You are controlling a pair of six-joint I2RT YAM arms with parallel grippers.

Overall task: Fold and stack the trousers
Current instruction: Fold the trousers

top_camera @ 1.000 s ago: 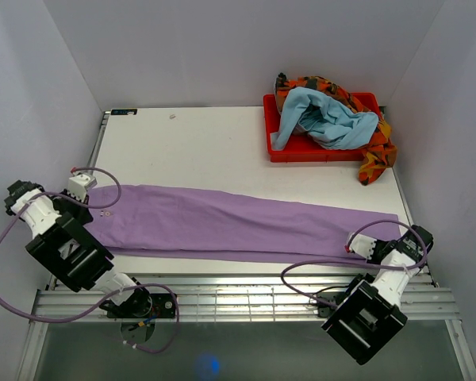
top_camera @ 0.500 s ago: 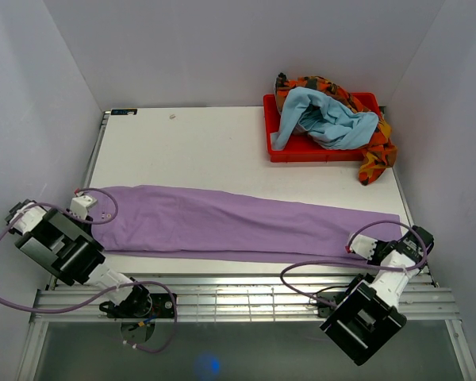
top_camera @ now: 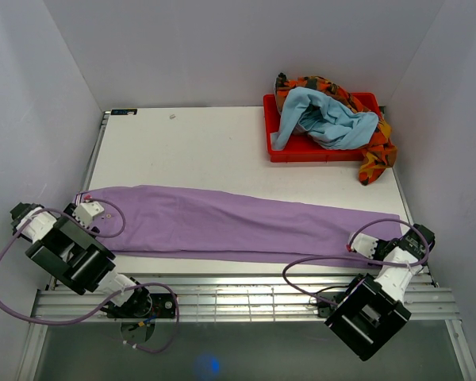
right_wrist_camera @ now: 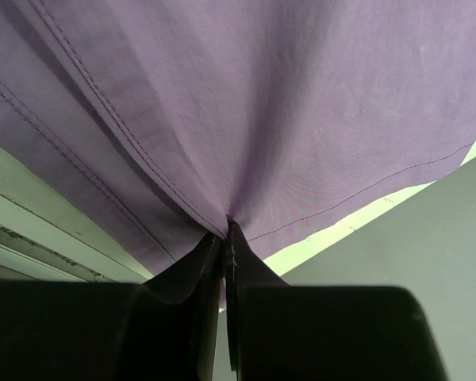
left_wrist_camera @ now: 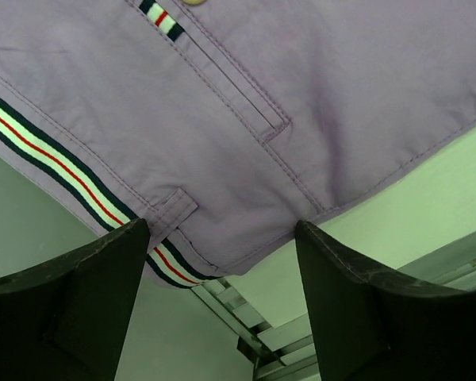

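The lilac trousers [top_camera: 230, 222] lie stretched flat across the table from left to right, folded lengthwise. Their striped waistband [left_wrist_camera: 59, 163] is at the left end. My left gripper [top_camera: 87, 213] stands open at that waistband corner, its fingers [left_wrist_camera: 103, 278] straddling the cloth's lower edge with nothing held. My right gripper [top_camera: 363, 248] is shut on the leg hem of the trousers [right_wrist_camera: 246, 119] at the table's right front corner, with the cloth pulled into a pinch between the fingertips.
A red bin [top_camera: 301, 147] at the back right holds a light blue garment [top_camera: 325, 119] and an orange patterned cloth [top_camera: 377, 155] spilling over its right side. A slatted metal rail [top_camera: 246, 298] runs along the near table edge. White walls enclose the table.
My left gripper has let go of the waistband and opened, drawing back toward the near left. The waistband end now lies flat on the table. The right gripper stays where it was.
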